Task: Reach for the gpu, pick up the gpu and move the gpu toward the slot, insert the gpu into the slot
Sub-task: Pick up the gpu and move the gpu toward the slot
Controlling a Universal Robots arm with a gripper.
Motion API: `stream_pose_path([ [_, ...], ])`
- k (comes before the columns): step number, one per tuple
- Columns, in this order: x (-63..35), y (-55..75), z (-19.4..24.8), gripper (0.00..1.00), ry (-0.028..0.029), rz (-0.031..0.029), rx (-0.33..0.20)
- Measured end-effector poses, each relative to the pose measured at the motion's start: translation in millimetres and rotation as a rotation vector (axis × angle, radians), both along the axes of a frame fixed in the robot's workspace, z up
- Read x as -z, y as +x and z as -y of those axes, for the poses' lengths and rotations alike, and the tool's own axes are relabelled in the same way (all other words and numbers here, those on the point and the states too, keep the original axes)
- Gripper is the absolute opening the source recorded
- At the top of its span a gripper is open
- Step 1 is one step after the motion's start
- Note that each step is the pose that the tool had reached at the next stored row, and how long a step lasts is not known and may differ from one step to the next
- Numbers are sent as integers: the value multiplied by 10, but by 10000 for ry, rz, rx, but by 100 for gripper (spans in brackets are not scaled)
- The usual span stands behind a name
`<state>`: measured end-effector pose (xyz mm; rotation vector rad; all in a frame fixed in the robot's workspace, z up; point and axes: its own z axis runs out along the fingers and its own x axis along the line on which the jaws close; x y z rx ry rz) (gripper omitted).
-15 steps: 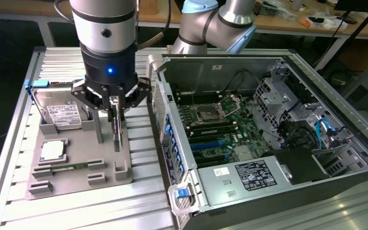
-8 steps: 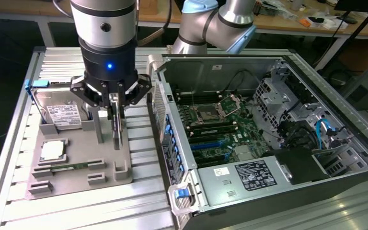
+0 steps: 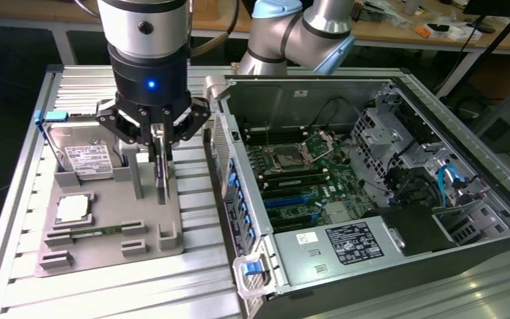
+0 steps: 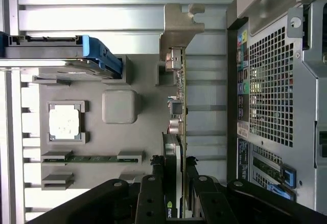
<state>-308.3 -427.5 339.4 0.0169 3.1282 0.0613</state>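
The gpu (image 3: pixel 160 174) hangs edge-on above the grey fixture tray (image 3: pixel 104 256), a thin dark card; in the wrist view the gpu (image 4: pixel 178 106) runs lengthwise with its silvery bracket at the far end. My gripper (image 3: pixel 156 136) sits over the card's upper end with a finger pressed on each side, shut on it with the card already lifted out of its holder. From the wrist camera, the gripper (image 4: pixel 173 196) straddles the card, with black fingers (image 4: pixel 152 198) flanking it. The blue slot (image 3: pixel 283 198) lies on the green motherboard inside the open computer case, to the exterior view's right of the gripper.
On the tray a silver hard drive (image 3: pixel 87 159) with a white label leans upright, with a square processor chip (image 3: pixel 74 209) and a memory stick (image 3: pixel 95 232) nearby. The computer case's wall (image 3: pixel 228 179) rises right beside the tray. The arm (image 3: pixel 299 33) arches over the back.
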Motion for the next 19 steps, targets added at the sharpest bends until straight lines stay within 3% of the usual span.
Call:
stream_pose_path([
  [19, -387, 0, -51, 27, -10, 1, -1],
])
